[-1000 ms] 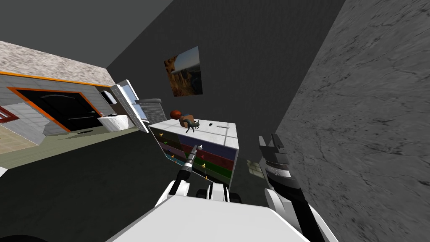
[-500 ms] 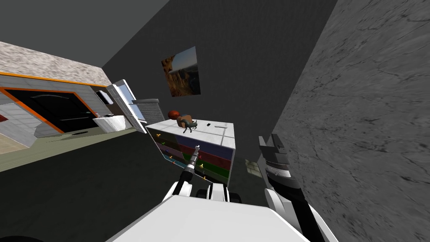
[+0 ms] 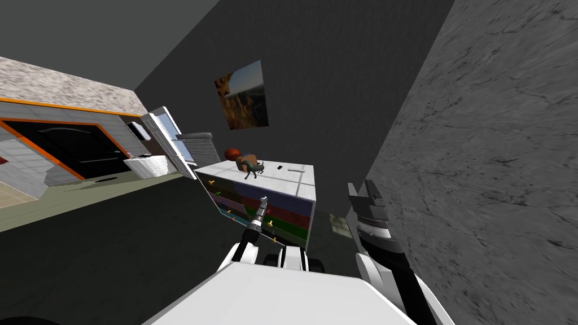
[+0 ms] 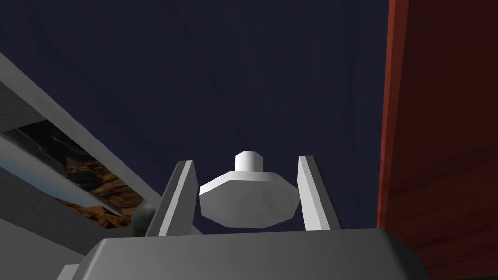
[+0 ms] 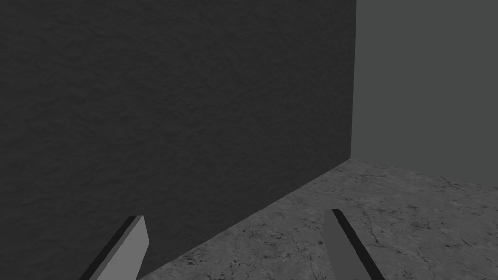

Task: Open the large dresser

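The large dresser [image 3: 285, 174] stands against the dark wall, with a white top and drawer fronts in several colours. My left gripper [image 3: 263, 200] reaches its upper drawers. In the left wrist view a white knob [image 4: 249, 199] on the dark blue drawer front [image 4: 219, 73] sits between the fingers, and my left gripper [image 4: 245, 160] is open around it. A red drawer front [image 4: 437, 121] adjoins the blue one. My right gripper [image 3: 364, 194] is raised at the dresser's right, and its fingers [image 5: 126, 248] stand open on nothing.
On the dresser top are a red-brown round object [image 3: 232, 153], a small dark animal figure [image 3: 255, 168] and a flat black item [image 3: 280, 167]. A marbled grey wall [image 3: 497, 169] runs close on the right. A ribbed grey unit [image 3: 200, 148] stands left of the dresser.
The whole head view has slid slightly left, so I have moved a little. My left hand has stayed at the dresser's upper drawer front. The right arm has not moved.
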Controlling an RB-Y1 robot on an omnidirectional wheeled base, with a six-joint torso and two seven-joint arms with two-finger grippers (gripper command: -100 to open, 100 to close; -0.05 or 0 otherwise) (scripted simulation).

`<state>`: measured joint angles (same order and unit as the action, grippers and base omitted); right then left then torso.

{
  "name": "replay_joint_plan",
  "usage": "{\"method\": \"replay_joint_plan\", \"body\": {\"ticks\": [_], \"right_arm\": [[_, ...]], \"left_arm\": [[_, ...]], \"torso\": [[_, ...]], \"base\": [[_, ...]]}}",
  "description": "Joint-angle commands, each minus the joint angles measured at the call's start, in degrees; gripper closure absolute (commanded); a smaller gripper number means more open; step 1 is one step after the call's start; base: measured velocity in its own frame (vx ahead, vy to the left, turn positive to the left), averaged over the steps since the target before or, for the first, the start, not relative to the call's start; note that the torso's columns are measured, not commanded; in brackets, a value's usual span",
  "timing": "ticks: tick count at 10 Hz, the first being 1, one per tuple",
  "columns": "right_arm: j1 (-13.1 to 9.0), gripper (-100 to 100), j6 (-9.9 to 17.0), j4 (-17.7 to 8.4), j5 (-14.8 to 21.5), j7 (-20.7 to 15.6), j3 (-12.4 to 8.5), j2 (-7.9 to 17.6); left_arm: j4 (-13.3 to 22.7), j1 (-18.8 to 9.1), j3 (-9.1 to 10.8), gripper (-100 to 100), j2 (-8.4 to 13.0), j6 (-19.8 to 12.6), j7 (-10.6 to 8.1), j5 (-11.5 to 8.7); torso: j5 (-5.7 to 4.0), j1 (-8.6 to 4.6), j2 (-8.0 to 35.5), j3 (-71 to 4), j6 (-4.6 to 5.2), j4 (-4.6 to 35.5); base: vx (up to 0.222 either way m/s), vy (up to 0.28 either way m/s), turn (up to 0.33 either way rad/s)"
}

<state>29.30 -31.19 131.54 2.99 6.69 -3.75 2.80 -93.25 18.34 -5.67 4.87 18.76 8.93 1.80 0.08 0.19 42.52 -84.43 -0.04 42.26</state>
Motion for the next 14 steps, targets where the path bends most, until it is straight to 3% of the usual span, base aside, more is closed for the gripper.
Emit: {"method": "replay_joint_plan", "body": {"ticks": [1, 14], "right_arm": [[-0.01, 0, 0.0, 0.0, 0.0, 0.0, 0.0, 0.0], [-0.01, 0, 0.0, -0.01, 0.0, 0.0, 0.0, 0.0]], "left_arm": [[-1.13, 1.03, -0.35, 100, 0.35, -0.4, -0.15, -0.06], [-4.27, 4.95, -2.19, 100, 1.77, 0.06, -0.64, -0.2]], "torso": [[0.0, 0.01, 0.09, 0.06, -0.01, 0.04], [-0.09, -0.04, -0.14, -0.08, -0.06, 0.07]], "base": [[-0.199, 0.031, 0.016], [-0.153, 0.043, 0.013]]}}
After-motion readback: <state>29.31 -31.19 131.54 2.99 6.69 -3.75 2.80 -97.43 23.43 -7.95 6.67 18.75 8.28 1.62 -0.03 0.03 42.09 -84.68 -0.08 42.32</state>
